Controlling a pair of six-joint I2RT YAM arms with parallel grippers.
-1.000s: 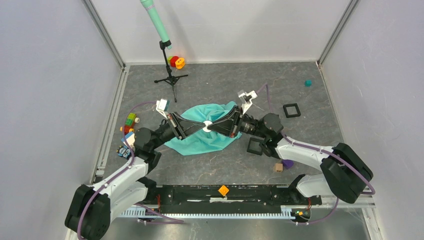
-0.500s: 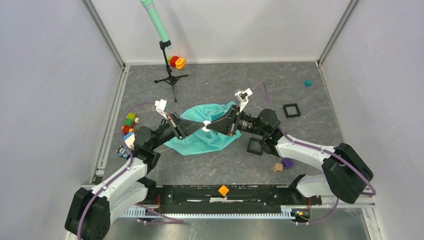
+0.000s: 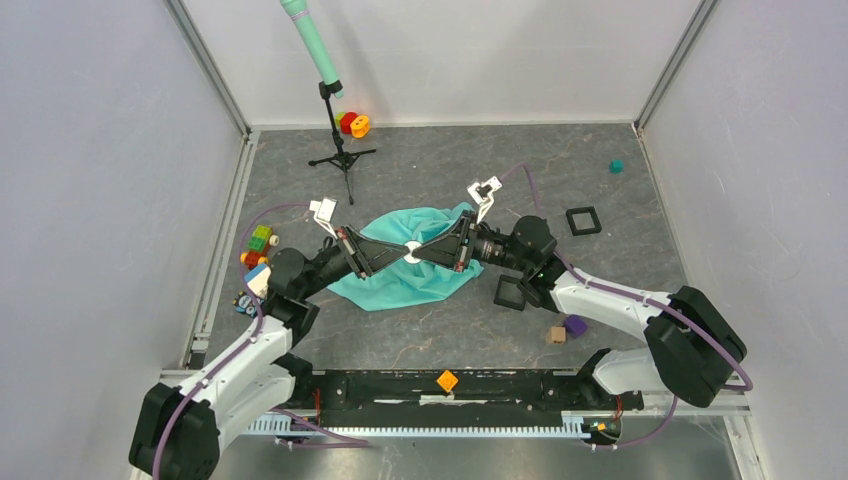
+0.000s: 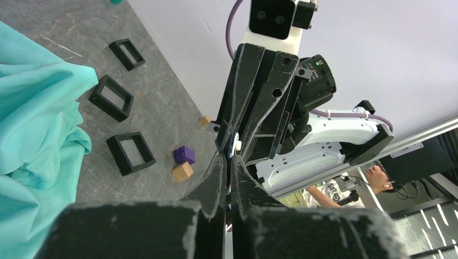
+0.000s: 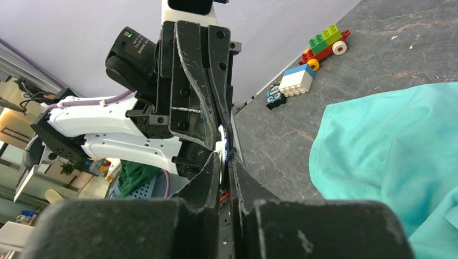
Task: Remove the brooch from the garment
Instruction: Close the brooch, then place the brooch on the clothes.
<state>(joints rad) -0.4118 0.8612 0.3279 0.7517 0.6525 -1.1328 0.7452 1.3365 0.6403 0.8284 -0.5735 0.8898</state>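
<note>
The turquoise-green garment lies crumpled on the grey floor mid-table; it also shows in the left wrist view and the right wrist view. The two grippers meet tip to tip above it. Between them is the brooch, a small white round disc with a blue edge, raised off the cloth. My left gripper is shut on it from the left, with the brooch at its tips. My right gripper is shut on it from the right, with the brooch at its tips.
Three black square frames, a purple block and a wooden cube lie to the right. Toy bricks lie to the left. A tripod with a green pole stands behind, and a teal cube at the far right.
The right wrist has shifted slightly left and away; the left arm has barely moved. Both grippers stay shut tip to tip on the brooch above the shirt.
</note>
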